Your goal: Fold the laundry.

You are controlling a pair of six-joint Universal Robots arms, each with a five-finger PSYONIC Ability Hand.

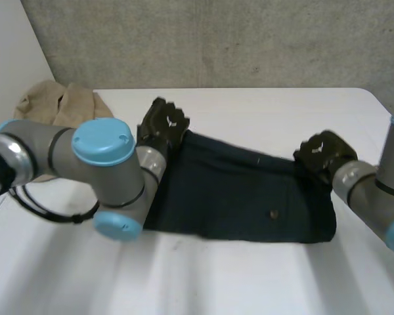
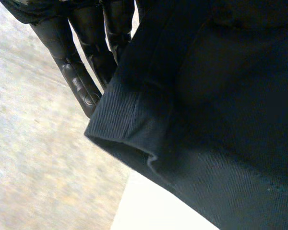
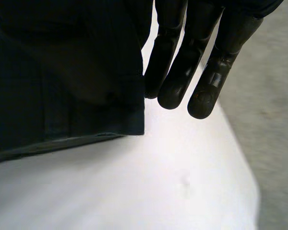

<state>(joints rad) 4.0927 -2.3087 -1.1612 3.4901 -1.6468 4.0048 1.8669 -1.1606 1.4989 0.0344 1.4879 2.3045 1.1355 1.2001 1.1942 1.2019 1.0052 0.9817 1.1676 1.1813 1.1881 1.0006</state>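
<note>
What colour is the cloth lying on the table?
Dark navy, nearly black, plain with no pattern. The left wrist view shows the cloth best.

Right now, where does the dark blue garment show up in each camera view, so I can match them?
Head view: the dark garment lies across the table's middle, with the left hand and right hand at its far corners.
Left wrist view: the dark garment shows a hemmed corner beside the left hand.
Right wrist view: the dark garment ends in a corner beside the right hand.
Shared landmark: the white table.
</note>
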